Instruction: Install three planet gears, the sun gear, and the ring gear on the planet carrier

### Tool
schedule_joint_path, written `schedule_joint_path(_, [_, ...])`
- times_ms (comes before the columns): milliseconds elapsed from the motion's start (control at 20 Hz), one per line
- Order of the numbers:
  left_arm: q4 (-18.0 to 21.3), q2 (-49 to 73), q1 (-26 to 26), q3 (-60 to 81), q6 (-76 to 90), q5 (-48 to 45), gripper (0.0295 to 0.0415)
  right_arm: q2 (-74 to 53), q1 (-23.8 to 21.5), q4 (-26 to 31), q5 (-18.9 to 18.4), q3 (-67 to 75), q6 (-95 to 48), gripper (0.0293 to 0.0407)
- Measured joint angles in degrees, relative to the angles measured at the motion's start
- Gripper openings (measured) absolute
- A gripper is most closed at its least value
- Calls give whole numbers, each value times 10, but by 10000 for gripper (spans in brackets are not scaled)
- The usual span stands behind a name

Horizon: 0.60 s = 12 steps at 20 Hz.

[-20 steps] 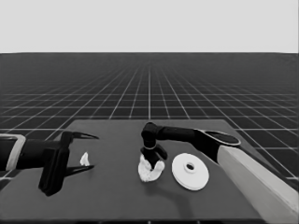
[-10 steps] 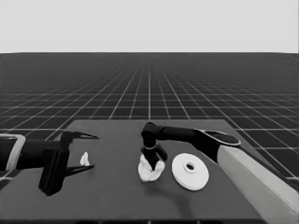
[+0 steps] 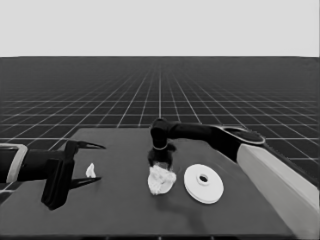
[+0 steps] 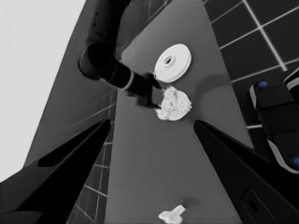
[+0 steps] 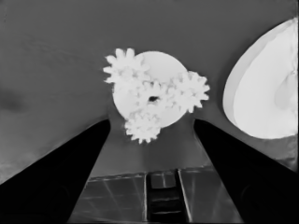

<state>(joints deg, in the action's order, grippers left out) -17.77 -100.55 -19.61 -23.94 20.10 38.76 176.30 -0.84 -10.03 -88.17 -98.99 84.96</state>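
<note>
The smaller round part (image 3: 161,180) lies mid-table and carries several small gears. In the right wrist view its bare face (image 5: 161,63) shows three gears around a centre gear (image 5: 152,95), meshed together. My right gripper (image 3: 160,159) hovers just above and behind this stack, open and empty; its fingers (image 5: 60,177) flank it without touching. The larger round part (image 3: 203,183) lies flat just right of the stack, seen also in the right wrist view (image 5: 261,93) and the left wrist view (image 4: 173,60). My left gripper (image 3: 100,163) waits open at the table's left end.
A thin white piece (image 3: 90,170) lies on the table between the left gripper's fingers, not held; it also shows in the left wrist view (image 4: 171,214). The right arm's pale grey part (image 3: 280,185) fills the lower right corner. Dark machinery with blue lights (image 4: 278,121) stands past the table's edge.
</note>
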Motion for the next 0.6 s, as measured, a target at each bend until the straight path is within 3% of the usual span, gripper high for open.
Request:
schedule_joint_path(300, [0,0,0,0,0,0,385,-1,-9,9,1,2,-70,385])
schedule_joint_path(350, [0,0,0,0,0,0,385,-159,62,-116,85,265,-306,404])
schedule_joint_path(400, [0,0,0,0,0,0,385,-403,131,-191,134,471,-455,395])
schedule_joint_path(500, [0,0,0,0,0,0,385,-641,187,-262,180,665,-595,386])
schedule_joint_path(600, [0,0,0,0,0,0,385,-717,204,-286,197,733,-643,385])
